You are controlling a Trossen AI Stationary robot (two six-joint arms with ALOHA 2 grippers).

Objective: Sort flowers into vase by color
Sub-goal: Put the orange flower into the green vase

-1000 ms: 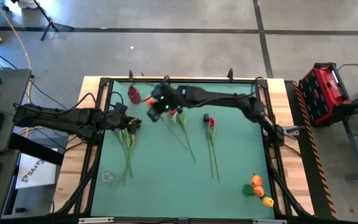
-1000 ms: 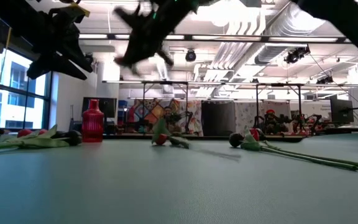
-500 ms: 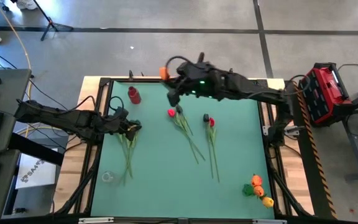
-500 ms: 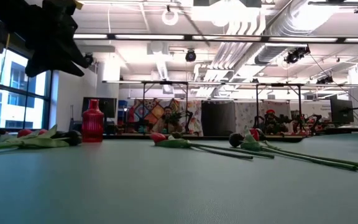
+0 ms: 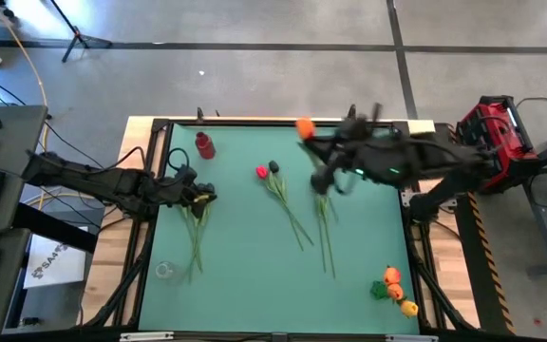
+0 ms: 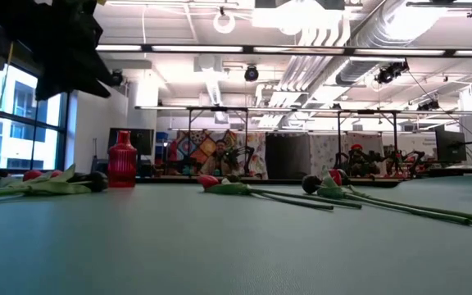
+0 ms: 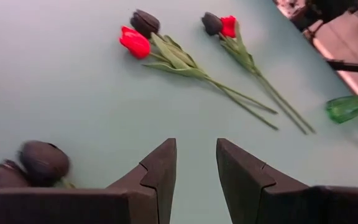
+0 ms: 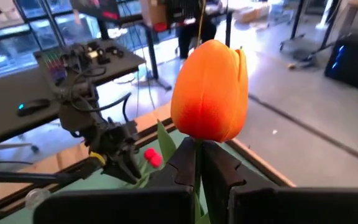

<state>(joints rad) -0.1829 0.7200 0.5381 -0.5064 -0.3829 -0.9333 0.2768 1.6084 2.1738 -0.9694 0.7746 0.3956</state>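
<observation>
My right gripper [image 5: 315,141] is high over the table's far middle, shut on an orange tulip whose head [image 5: 304,125] fills the right wrist view [image 8: 211,90]. Red and black tulips [image 5: 278,185] lie flat on the green mat, a second pair [image 7: 229,31] beside them. Another bunch [image 5: 196,223] lies at the left. My left gripper [image 7: 196,168] hovers open over that bunch's heads, and dark heads [image 7: 42,162] show beside its fingers. A red vase [image 5: 203,144] stands at the far left. My right gripper pinches the orange tulip's thin green stem [image 8: 197,148] between its two fingers, right below the head. The head sticks out beyond the fingertips, and a leaf [image 8: 166,142] shows beside them. The flower is lifted clear of the table.
A small clear vase [image 5: 164,271] stands near the front left corner. Orange and yellow flower heads [image 5: 395,290] with something green lie at the front right. A red case [image 5: 492,142] sits off the table's right side. The mat's middle front is bare.
My right gripper has swung up and toward the table's right edge from beside the red vase, carrying the orange tulip, and has risen out of the low view. It stayed shut.
</observation>
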